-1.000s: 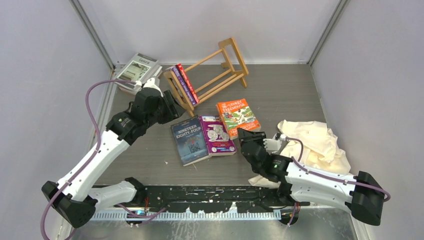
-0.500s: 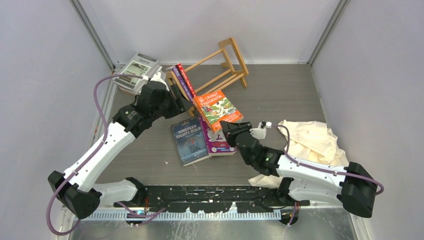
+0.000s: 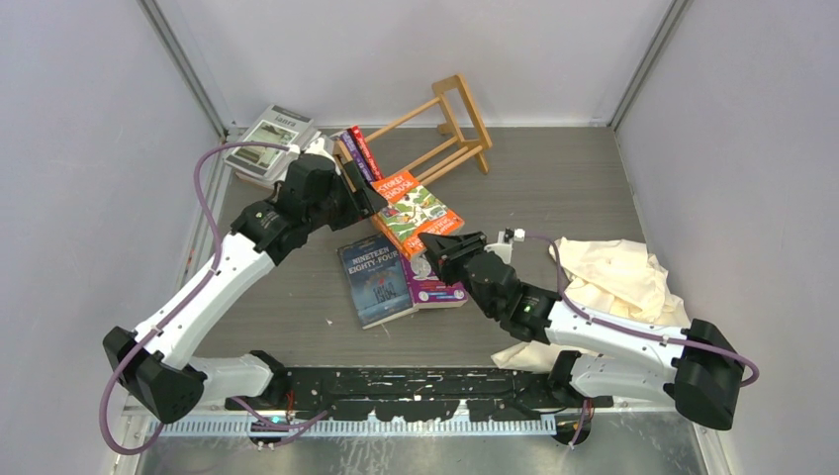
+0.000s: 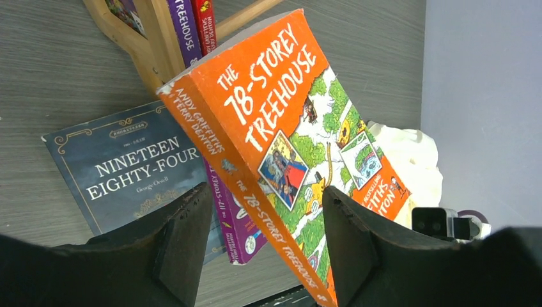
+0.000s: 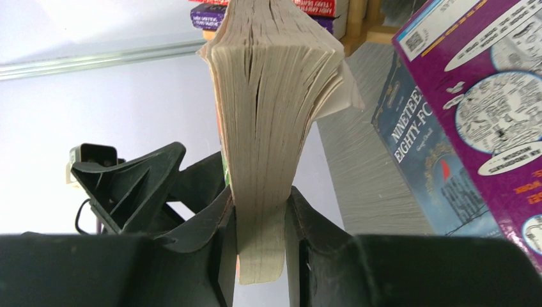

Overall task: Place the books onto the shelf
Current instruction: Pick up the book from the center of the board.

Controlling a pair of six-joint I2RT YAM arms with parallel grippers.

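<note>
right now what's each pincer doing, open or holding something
left pincer: open, either side of the orange paperback book
right pincer: shut on that book's page edge

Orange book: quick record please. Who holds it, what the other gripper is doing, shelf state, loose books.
held by: right gripper, shut on the orange book's page edge
left gripper: open, fingers either side of the spine
shelf: red book and others at its left end
lying flat: dark blue book, purple book
</note>
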